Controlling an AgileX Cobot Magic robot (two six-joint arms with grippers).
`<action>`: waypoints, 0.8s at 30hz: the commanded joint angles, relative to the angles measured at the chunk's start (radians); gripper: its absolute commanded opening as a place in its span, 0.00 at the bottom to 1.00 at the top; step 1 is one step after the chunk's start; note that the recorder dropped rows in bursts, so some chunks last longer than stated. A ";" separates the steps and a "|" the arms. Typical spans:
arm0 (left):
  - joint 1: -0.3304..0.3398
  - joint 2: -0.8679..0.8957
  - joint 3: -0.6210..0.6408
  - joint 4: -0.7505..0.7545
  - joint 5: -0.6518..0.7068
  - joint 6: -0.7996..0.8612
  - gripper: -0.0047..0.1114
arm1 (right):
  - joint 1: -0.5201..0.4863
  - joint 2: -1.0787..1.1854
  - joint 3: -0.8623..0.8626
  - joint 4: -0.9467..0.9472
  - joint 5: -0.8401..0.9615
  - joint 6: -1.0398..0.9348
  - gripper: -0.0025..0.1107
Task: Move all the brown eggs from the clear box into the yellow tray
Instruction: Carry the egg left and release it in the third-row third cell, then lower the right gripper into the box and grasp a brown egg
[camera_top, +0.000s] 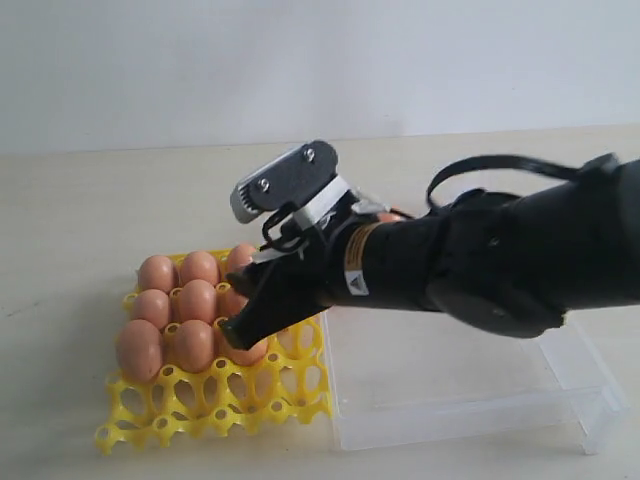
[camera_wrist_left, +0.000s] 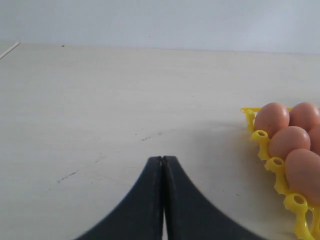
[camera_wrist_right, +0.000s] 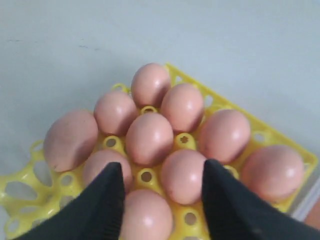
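R tool (camera_wrist_right: 161, 166) spread over brown eggs (camera_wrist_right: 149, 137) in tray (camera_wrist_right: 137, 173); L tool (camera_wrist_left: 162, 161) closed, empty.

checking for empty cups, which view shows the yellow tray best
The exterior view: nearly all of the yellow tray shows, empty front cups included, though the right gripper covers part. Right wrist view crops it close; left wrist view catches only one edge.

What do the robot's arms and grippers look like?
The right arm is thick and black, with a yellow label, a looping black cable and a grey two-screw bracket. The right gripper and left gripper have black tapered fingers.
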 joint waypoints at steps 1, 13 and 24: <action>-0.006 -0.006 -0.004 -0.006 -0.010 -0.004 0.04 | -0.038 -0.145 0.002 0.033 0.193 -0.089 0.11; -0.006 -0.006 -0.004 -0.006 -0.010 -0.004 0.04 | -0.437 0.001 -0.148 0.315 0.436 0.072 0.53; -0.006 -0.006 -0.004 -0.006 -0.010 -0.004 0.04 | -0.437 0.227 -0.317 0.340 0.455 0.072 0.60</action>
